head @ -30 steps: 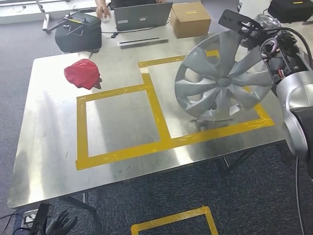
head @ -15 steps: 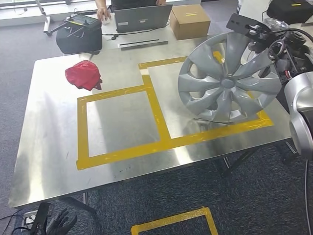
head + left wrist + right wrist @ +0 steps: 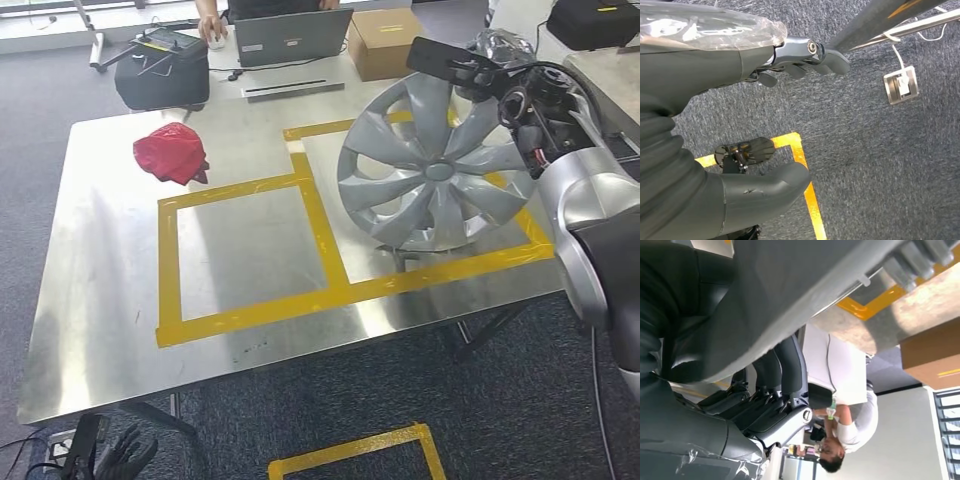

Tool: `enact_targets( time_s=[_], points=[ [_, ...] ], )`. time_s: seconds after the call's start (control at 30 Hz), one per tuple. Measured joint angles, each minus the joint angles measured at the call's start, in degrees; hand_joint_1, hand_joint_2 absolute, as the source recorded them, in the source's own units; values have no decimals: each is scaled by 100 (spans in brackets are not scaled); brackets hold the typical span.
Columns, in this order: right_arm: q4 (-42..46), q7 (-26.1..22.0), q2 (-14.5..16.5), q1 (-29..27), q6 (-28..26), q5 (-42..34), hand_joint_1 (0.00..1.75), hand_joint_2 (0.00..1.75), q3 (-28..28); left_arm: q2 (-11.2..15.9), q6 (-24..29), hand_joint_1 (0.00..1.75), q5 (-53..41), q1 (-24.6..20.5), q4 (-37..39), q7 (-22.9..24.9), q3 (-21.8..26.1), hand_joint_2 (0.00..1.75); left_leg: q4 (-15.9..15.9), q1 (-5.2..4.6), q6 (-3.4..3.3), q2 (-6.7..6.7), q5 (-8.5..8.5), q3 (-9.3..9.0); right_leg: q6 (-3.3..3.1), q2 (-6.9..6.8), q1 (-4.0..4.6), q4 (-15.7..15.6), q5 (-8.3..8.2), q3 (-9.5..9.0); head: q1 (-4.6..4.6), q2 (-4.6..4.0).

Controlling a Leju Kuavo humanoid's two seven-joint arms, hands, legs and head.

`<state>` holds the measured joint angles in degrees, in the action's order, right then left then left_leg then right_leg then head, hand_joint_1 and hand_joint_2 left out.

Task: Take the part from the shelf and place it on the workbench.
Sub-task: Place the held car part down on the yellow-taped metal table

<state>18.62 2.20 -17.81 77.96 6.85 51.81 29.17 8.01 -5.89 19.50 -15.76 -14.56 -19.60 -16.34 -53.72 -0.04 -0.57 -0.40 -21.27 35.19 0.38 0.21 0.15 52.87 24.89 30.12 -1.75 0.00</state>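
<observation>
right hand (image 3: 764, 390) is grasping the silver hubcap (image 3: 434, 170) by its rim on the far-right side; in the right wrist view dark fingers (image 3: 789, 370) are curled over the edge of the grey part. hubcap is tilted, face toward the robot, lower edge at or just above the workbench (image 3: 106, 300) surface, can't tell if it's touching. it sits over the right-hand yellow tape box (image 3: 423, 275), overlapping that box's far edge.

left hand (image 3: 753, 125) hangs low beside the robot, over grey carpet, fingers apart, thumb (image 3: 768, 187) well clear of the others, nothing in it. head view shows it at the bottom left, below the table edge.

the left tape box (image 3: 170, 260) on the metal top has nothing inside. red cloth (image 3: 170, 152) lies near the far-left corner, outside the tape. beyond the workbench: black case (image 3: 161, 68), open laptop (image 3: 290, 35), cardboard box (image 3: 389, 40). a person's hand (image 3: 210, 25) rests by the laptop; the person in a white shirt (image 3: 851, 415) shows in the right wrist view. yellow tape rectangle on the floor (image 3: 362, 450) in front of the bench.
</observation>
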Motion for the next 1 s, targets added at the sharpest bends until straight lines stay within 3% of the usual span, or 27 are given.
enact_targets(
  time_s=[0.33, 0.8, 0.93, 1.0],
  points=[
    [0, -142, 341, -5, -101, 108, 175, 175, 21, 2, 23, 0, 32, 2, 0, -1, -3, 175, 0, 0, 0, -1, 0, 0, 0, -1, -1, -1, 0, 0, -2, 0],
    [0, -249, 481, -27, -197, 204, 175, 175, 21, 7, 22, 0, 52, 2, 0, 0, -40, 175, 0, -1, 0, -2, 0, 0, 1, -1, -1, -2, 1, 0, -2, 0],
    [-1, -278, 543, -33, -222, 254, 0, 0, 22, 8, 22, 0, 58, 1, 0, 7, -65, 175, 0, -1, 0, -1, 0, 0, 1, -1, -1, -1, 1, 0, 1, 0],
    [-2, -278, 574, -47, -230, 292, 0, 0, 24, 8, 25, 0, 46, -1, 0, -12, -84, 175, 0, 0, 0, -2, 0, 0, 1, -1, -1, -1, 1, 1, 1, 0]
  ],
)
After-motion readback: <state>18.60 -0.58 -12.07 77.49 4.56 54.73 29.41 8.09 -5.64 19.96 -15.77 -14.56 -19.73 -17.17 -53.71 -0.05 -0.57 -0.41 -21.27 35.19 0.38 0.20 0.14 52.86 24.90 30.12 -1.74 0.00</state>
